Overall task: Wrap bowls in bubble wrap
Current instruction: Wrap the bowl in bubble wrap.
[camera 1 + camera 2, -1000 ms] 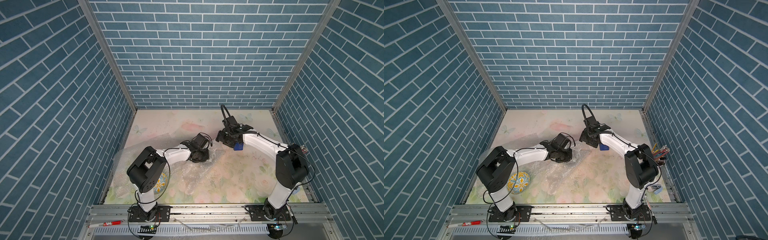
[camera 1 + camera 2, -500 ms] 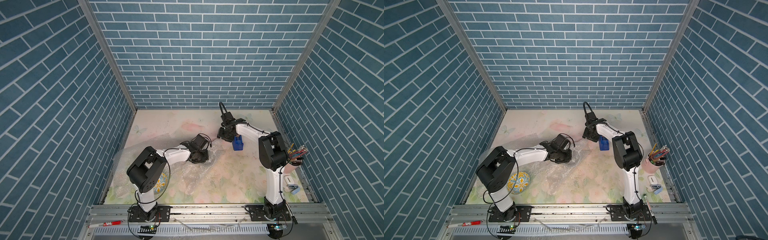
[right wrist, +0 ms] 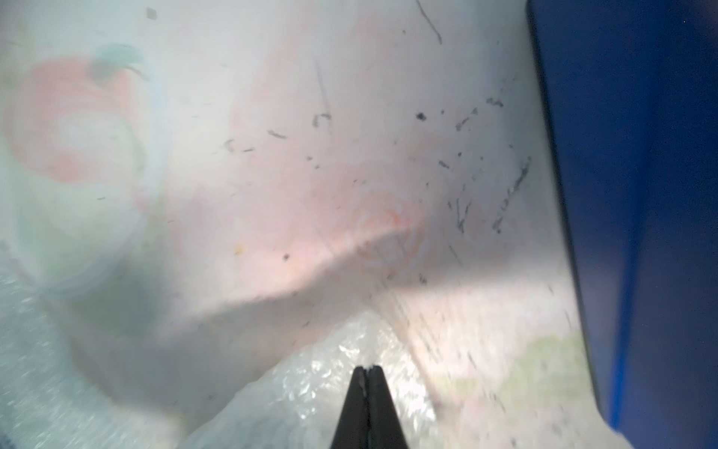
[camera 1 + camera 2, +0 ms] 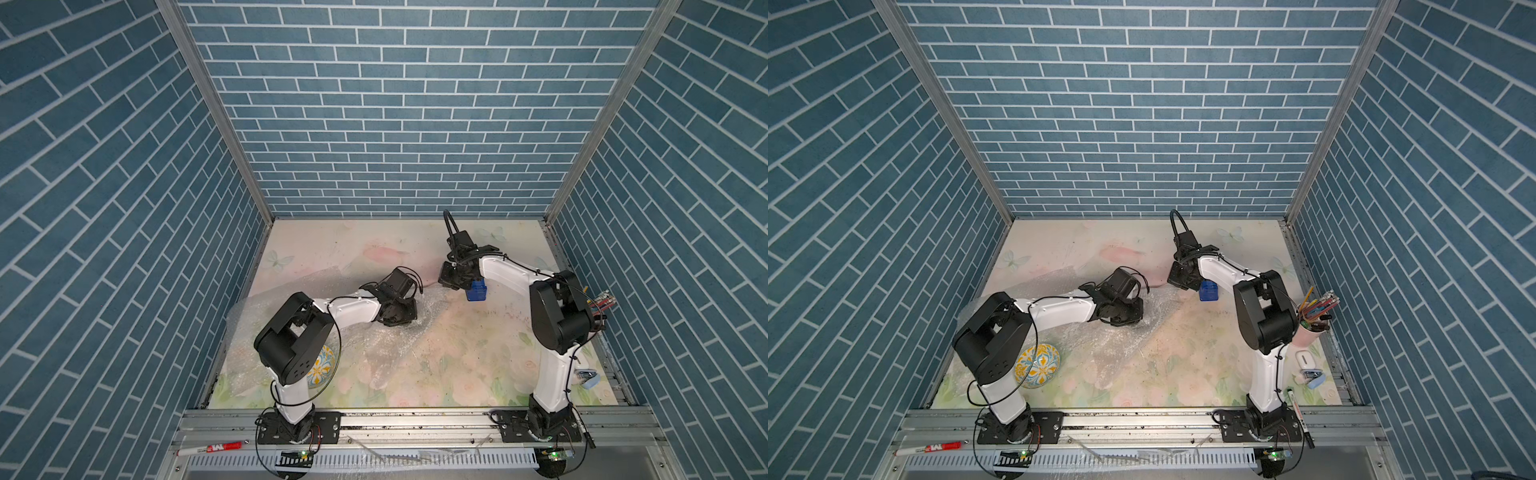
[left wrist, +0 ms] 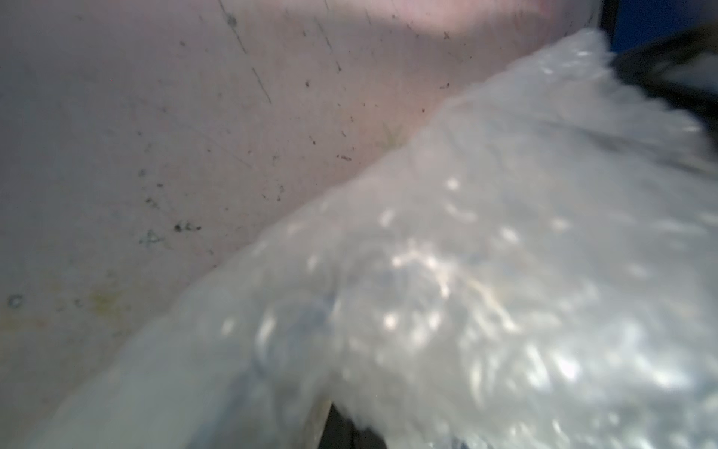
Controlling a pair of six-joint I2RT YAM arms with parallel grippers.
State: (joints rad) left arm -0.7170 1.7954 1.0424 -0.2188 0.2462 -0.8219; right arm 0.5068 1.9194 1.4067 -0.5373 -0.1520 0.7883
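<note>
Wrap step: left gripper closed, pressing bubble wrap onto counter, likely anchoring it. Right gripper closed at its corner, pinch unconfirmed. Yellow bowl sits unwrapped by left arm's base.

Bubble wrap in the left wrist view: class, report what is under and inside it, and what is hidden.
The bubble wrap lies over the scuffed table, bare beside it. Faint bluish shapes show through the plastic, too blurred to name; whatever is inside is covered.
</note>
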